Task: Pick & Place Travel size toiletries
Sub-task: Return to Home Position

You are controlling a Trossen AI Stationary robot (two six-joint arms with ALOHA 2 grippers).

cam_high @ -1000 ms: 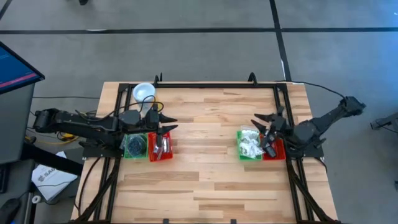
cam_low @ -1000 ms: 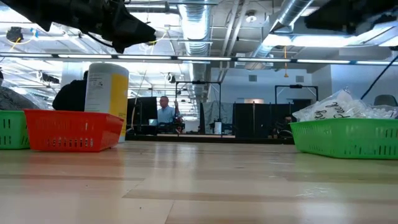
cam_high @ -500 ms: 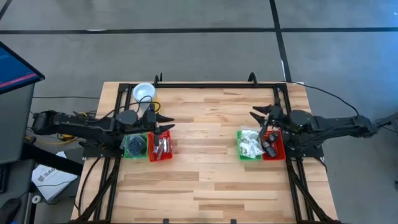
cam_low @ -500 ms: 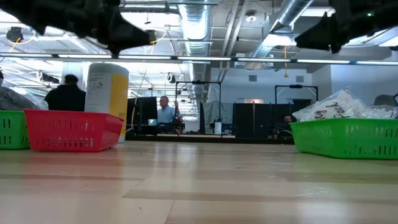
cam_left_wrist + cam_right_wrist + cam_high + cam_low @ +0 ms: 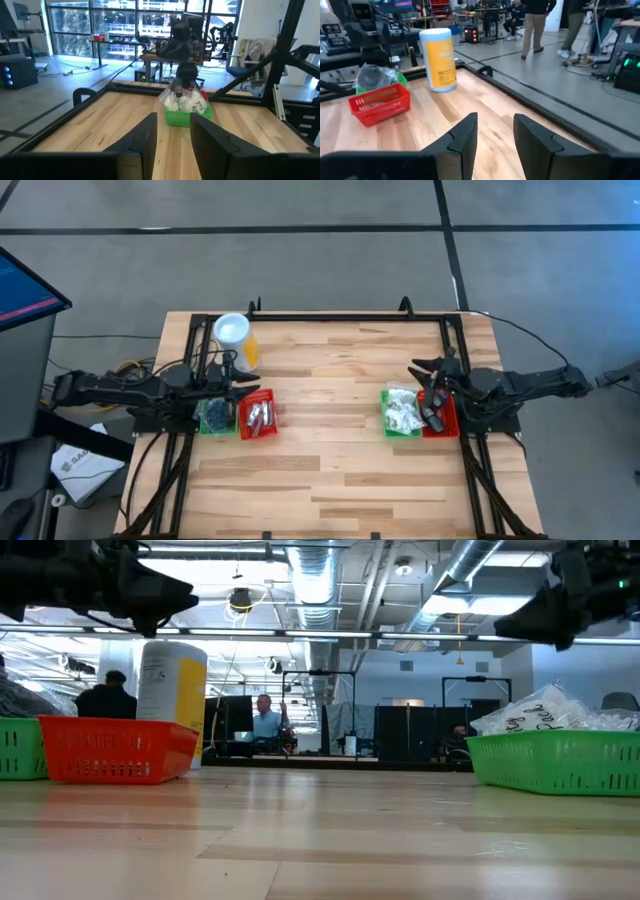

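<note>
The toiletries lie in four small trays. On the left, a green tray [image 5: 212, 416] holds black discs and a red tray [image 5: 257, 417] holds silvery tubes. On the right, a green tray [image 5: 402, 410] is heaped with white sachets, and a red tray [image 5: 441, 416] beside it holds dark items. My left gripper [image 5: 252, 388] hovers open above the left pair of trays. In its wrist view [image 5: 172, 134] it looks across at the sachet tray [image 5: 186, 116]. My right gripper [image 5: 420, 370] hovers open above the far side of the right pair and holds nothing [image 5: 495, 132].
A yellow cylinder with a white top [image 5: 235, 340] stands upright behind the left trays, near the far-left corner. A black frame [image 5: 330, 315] runs along the table's far and side edges. Bare wood lies between the two tray pairs. People stand in the room beyond [image 5: 535, 22].
My left gripper has drawn back toward the table's left edge, clearing the red tray with the tubes and staying open. My right arm has stretched out level toward the right, and its gripper has come down slightly above the right trays. The trays have kept still.
</note>
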